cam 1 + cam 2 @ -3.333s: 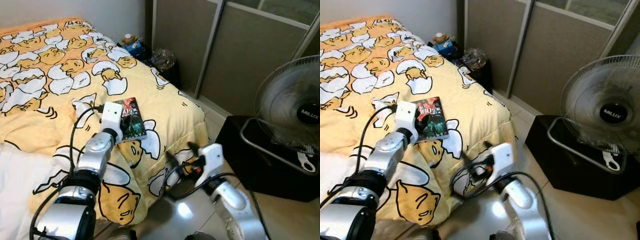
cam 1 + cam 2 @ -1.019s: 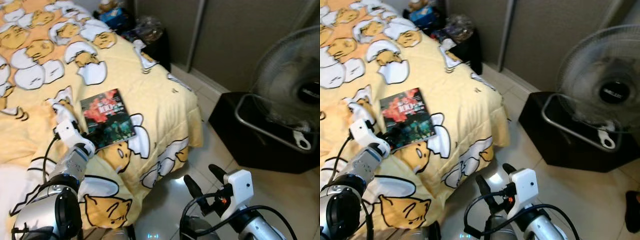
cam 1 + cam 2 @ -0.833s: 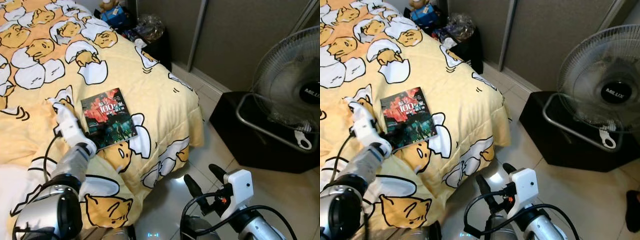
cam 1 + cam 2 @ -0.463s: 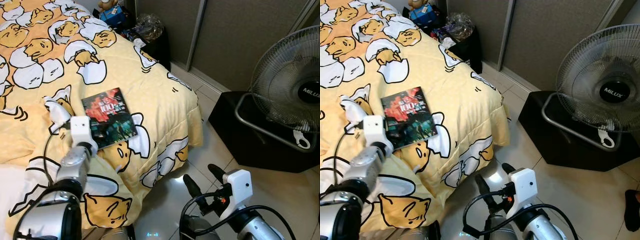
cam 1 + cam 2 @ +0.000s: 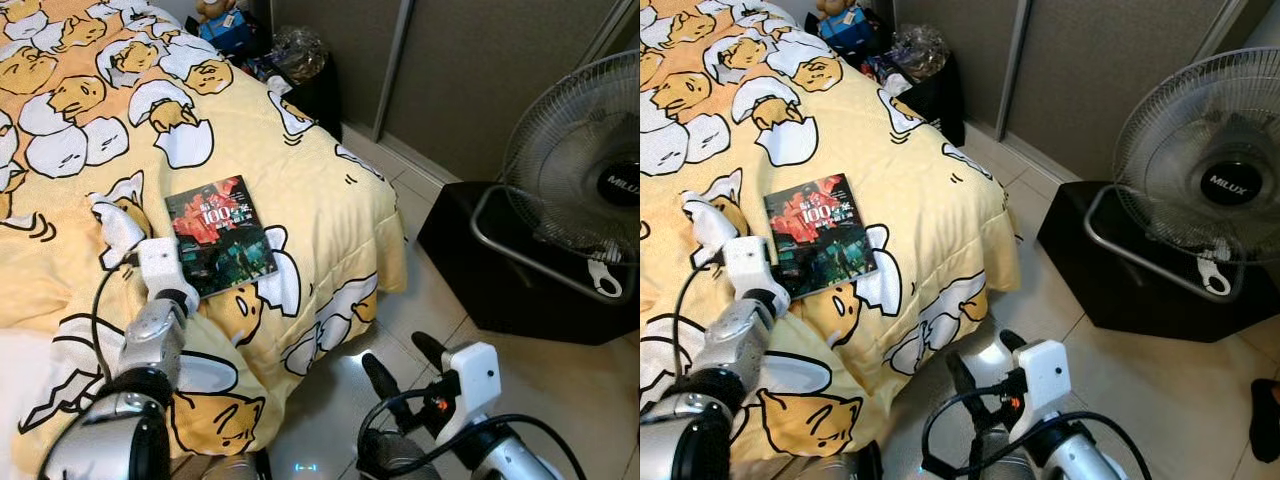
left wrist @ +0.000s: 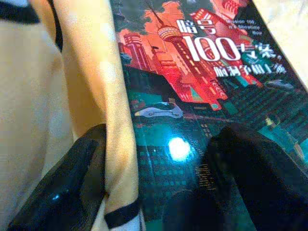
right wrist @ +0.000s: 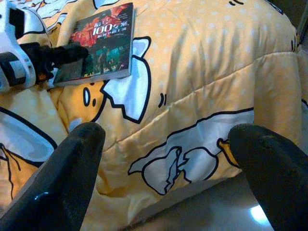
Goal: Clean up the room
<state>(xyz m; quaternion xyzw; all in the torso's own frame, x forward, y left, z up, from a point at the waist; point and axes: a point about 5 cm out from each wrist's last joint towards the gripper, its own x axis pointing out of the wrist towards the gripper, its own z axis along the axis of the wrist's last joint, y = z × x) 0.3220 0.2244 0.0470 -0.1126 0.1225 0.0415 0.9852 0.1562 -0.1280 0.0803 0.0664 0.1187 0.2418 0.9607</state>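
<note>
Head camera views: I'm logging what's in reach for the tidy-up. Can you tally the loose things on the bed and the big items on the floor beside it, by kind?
Books on the duvet: 1, the red-and-teal book, left gripper at its edge
Standing fans: 1, the fan
Black boxes under the fan: 1, the black box
Total: 3

evenly bright and sharp; glare on the floor tiles (image 5: 345, 368) and book cover (image 6: 179, 148).
</note>
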